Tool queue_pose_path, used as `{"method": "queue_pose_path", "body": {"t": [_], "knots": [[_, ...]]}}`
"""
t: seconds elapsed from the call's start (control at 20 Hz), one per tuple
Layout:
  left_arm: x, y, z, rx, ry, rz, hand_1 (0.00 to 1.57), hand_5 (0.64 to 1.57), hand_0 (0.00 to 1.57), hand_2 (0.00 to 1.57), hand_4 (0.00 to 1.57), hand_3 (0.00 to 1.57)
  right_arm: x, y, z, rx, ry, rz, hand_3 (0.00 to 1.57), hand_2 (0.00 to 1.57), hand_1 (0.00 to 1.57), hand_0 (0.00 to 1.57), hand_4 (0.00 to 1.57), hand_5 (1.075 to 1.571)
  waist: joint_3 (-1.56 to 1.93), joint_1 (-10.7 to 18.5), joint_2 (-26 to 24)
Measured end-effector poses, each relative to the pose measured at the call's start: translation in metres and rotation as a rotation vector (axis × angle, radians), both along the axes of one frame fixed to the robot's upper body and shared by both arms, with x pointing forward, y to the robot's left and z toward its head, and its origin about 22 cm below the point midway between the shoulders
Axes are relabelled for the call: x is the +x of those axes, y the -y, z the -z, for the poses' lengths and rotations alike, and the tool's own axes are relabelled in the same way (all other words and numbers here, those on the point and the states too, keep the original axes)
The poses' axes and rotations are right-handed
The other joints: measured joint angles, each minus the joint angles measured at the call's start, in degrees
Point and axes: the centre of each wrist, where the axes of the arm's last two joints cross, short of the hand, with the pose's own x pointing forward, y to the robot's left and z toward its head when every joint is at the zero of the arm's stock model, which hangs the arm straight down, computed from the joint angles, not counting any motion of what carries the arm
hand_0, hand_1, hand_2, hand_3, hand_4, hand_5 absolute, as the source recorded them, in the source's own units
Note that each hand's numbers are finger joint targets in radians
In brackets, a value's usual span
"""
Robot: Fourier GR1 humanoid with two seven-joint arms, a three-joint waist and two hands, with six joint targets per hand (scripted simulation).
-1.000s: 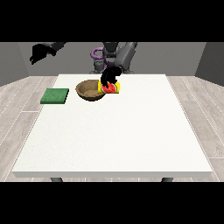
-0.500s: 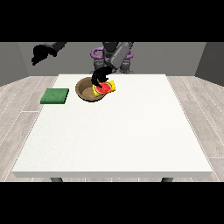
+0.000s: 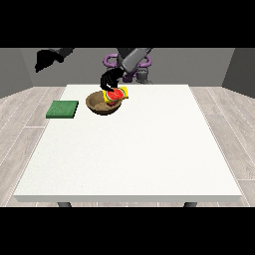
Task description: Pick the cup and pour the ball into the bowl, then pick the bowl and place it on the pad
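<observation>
the robot hand at the view's right (image 3: 107, 81) is curled round the cup (image 3: 116, 94), pinching it from above and holding it tipped over the bowl (image 3: 103, 104), its red-printed side turned toward the camera and its mouth down toward the bowl. the ball cannot be made out. the bowl sits directly beneath, on the worktop (image 3: 134, 149). the green pad (image 3: 63, 109) lies well apart, toward the view's left. the other robot hand (image 3: 44, 60) hangs raised past that side, nearer the pad; whether it is spread cannot be told.
</observation>
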Motion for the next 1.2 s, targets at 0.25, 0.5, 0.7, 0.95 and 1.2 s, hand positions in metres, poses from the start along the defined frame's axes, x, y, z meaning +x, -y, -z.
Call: {"method": "queue_pose_path", "body": {"t": [0.25,0.5,0.7,0.95,1.2], "knots": [[0.003,-0.008,-0.005,-0.069,-0.049,-0.006,1.49,1.202,1.49,1.57,1.51,1.57,-0.017,0.008,0.026,0.003,-0.055,0.013,0.60,0.34,0.00,0.00,0.58,1.563,-0.02,0.22,-2.73],[0.011,-0.013,-0.032,-0.277,-0.085,0.027,1.45,1.402,1.45,1.57,1.31,1.57,-0.039,0.040,0.051,-0.003,-0.108,0.095,0.56,0.42,0.00,0.00,0.56,1.565,-0.02,4.72,-5.43],[0.027,-0.051,-0.058,-0.483,-0.070,0.006,1.57,1.493,1.57,1.57,1.15,1.57,-0.048,0.043,0.063,-0.017,-0.136,0.127,0.63,0.47,0.00,0.00,0.57,1.565,-0.09,7.30,-6.78],[0.033,-0.101,-0.062,-0.737,-0.092,-0.015,1.50,1.397,1.50,1.57,1.39,1.57,-0.045,0.033,0.056,-0.014,-0.120,0.138,0.72,0.51,0.00,0.00,0.59,1.569,-0.14,9.23,-5.42],[0.026,-0.112,-0.058,-1.064,-0.227,0.029,0.59,1.466,0.59,0.40,1.15,0.34,-0.037,0.008,0.054,0.023,-0.104,0.115,0.63,0.50,0.00,0.00,0.61,1.570,-0.38,10.56,-3.27]]}}
